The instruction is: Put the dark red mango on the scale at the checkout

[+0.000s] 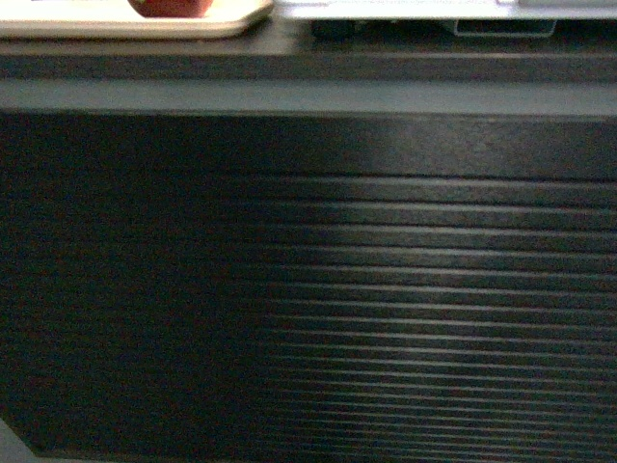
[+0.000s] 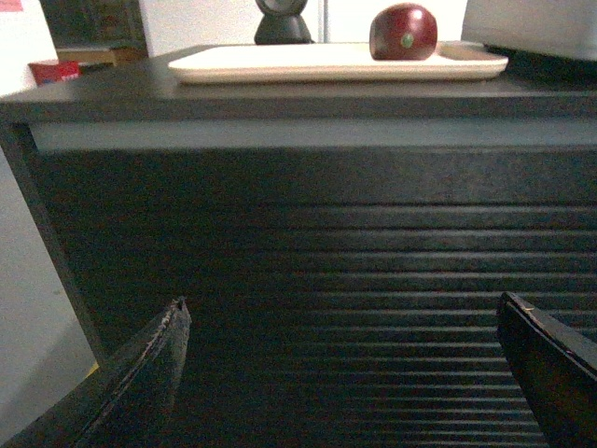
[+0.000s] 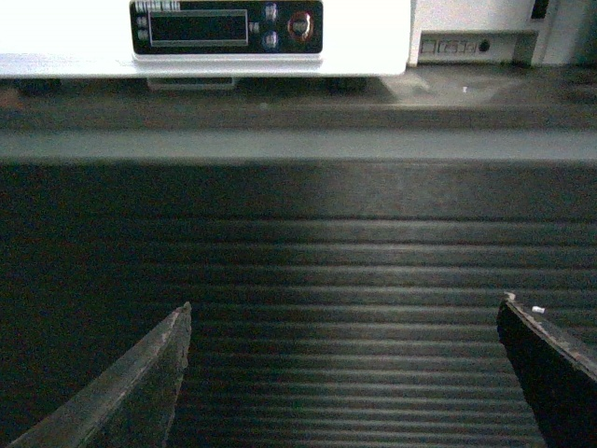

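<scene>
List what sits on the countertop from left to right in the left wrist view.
Beige tray → black stand behind it → dark red mango on the tray's right part → scale at the right edge.

Both grippers sit low, facing the checkout (image 1: 308, 289) slatted front: solid wall, no way through at this height. Left gripper (image 2: 340, 322) and right gripper (image 3: 343, 322) both have jaws spread wide. On the counter top, the beige tray (image 2: 280, 63) holds the dark red mango (image 2: 403, 31), air above it clear. A dark stand (image 2: 283, 23) rises just behind the tray. The scale (image 3: 364, 37) crowds the tray's right end.
</scene>
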